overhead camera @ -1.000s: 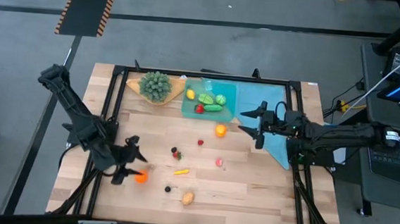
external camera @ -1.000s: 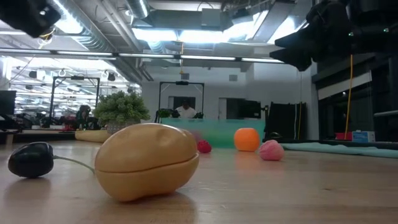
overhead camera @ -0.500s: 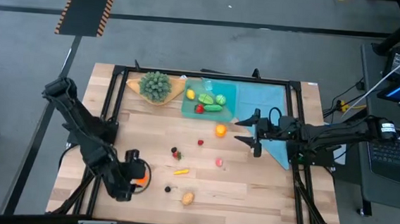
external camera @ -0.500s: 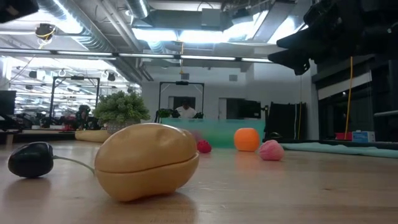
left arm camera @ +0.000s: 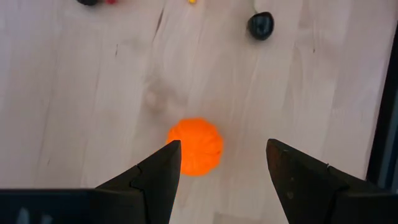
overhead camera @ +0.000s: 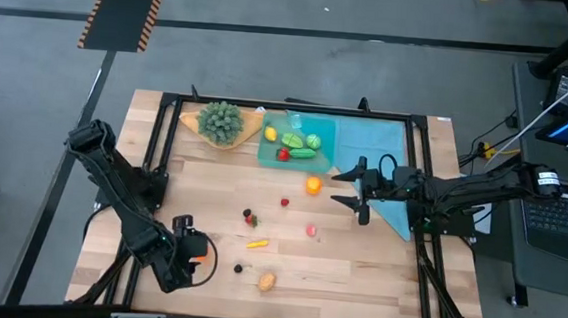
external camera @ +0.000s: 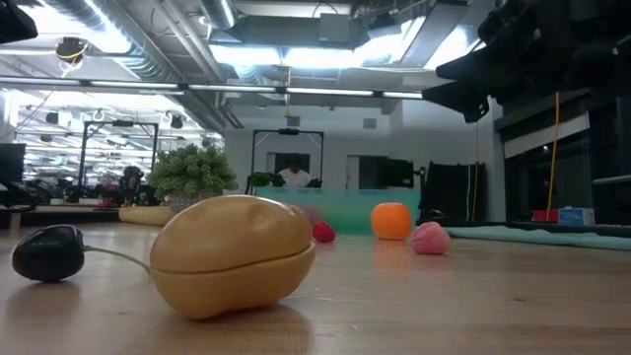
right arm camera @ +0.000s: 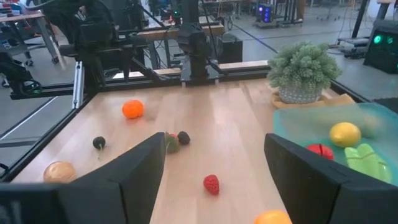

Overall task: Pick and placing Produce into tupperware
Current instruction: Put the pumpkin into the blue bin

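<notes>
Two grippers are out over the table (overhead camera: 356, 274), and both have their fingers spread wide with nothing in them. The left gripper (left arm camera: 219, 163) hangs near the front left corner, right above a small orange fruit (left arm camera: 195, 146). The fruit sits on the wood between the two fingers, closer to one finger than the other. The right gripper (overhead camera: 353, 191) waits near the right edge, by the teal cloth (overhead camera: 385, 151).

The box (overhead camera: 297, 140) sits at the back edge, beside the plant (overhead camera: 220, 121). It already holds a lemon (overhead camera: 271, 133), some green pieces (overhead camera: 300, 144) and a red one (overhead camera: 282, 155). More produce is still loose on the table: another orange (overhead camera: 313, 185), a strawberry (overhead camera: 284, 202), a pink fruit (overhead camera: 311, 230), a carrot (overhead camera: 257, 243), a tan potato (overhead camera: 266, 280) and a dark fruit (overhead camera: 238, 268).

What could go wrong? The fruit is round and off to one side. If the fingers come down like this, one may bump it first and make it roll away. A weak pinch could also drop it on the long trip to the box.
</notes>
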Motion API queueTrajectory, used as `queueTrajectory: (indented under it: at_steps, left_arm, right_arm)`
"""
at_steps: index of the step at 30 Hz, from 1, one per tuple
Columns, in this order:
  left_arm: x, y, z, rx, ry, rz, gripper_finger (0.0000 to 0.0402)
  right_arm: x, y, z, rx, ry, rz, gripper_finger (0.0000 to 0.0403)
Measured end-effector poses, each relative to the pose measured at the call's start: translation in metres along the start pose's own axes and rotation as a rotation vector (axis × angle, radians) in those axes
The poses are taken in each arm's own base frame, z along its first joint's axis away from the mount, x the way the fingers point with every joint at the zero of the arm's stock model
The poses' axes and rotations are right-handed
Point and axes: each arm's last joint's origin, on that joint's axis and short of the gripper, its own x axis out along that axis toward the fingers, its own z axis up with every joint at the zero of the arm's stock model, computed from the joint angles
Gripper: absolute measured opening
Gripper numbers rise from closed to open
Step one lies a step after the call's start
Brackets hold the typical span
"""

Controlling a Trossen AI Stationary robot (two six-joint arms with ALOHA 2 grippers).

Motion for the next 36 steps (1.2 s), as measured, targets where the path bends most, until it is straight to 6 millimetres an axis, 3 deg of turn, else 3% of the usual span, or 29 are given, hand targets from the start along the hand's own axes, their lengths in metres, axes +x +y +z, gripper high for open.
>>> queueTrajectory:
  at_steps: [24, 36]
  left_arm:
    - [0.006, 0.008, 0.018, -0.024, -0.033, 0.003, 0.0229]
    - [0.004, 0.007, 0.013, -0.049, -0.019, 0.015, 0.0298]
  right_arm:
    - [0.000, 0.000, 0.000, 0.005, -0.004, 0.000, 0.0275]
    - [0.000, 0.000, 0.000, 0.009, -0.004, 0.000, 0.0275]
